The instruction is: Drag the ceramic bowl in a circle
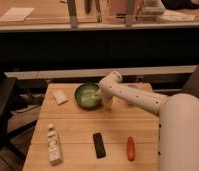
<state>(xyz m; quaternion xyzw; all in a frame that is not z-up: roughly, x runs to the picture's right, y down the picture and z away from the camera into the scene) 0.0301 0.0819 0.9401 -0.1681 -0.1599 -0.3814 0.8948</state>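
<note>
A pale wooden tabletop [78,125] stands before a dark wall. The round, shallow, glossy green ceramic bowl [87,95] sits toward the tabletop's 12 o'clock edge. The white arm [143,100] reaches in from 3 o'clock, and its gripper [99,95] is down at the bowl's 3 o'clock rim. Whether it is spread or pressed together, I cannot tell. A small white flat packet [59,96] lies at the bowl's 9 o'clock. Nearer 6 o'clock lie a white bottle [53,145] with an unreadable label, a black rectangular bar [98,145] and an orange-red oblong piece [130,148].
</note>
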